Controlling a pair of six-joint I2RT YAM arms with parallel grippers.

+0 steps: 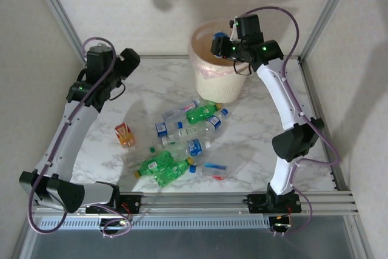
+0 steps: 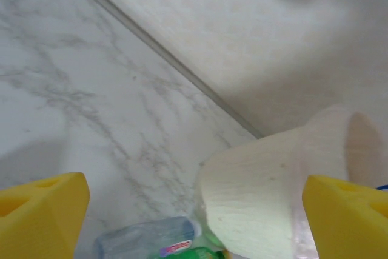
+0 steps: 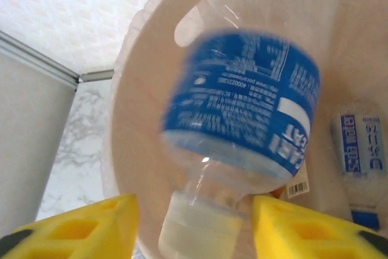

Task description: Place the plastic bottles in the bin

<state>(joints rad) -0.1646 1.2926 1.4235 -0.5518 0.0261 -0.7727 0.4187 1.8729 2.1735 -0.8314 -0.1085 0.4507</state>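
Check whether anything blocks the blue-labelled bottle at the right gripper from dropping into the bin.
Nothing visible does. The blue-labelled bottle is between the parted fingers of the right gripper, over the open mouth of the bin; another bottle lies deeper inside.

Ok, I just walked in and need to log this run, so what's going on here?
Two robot arms are clearing plastic bottles off a marble table into a bin. The right gripper is over the bin, jaws parted around the neck of a blue-labelled bottle that looks blurred, probably dropping in. Another labelled bottle lies inside. The left gripper hangs open and empty above the table's far left. A pile of bottles waits mid-table.
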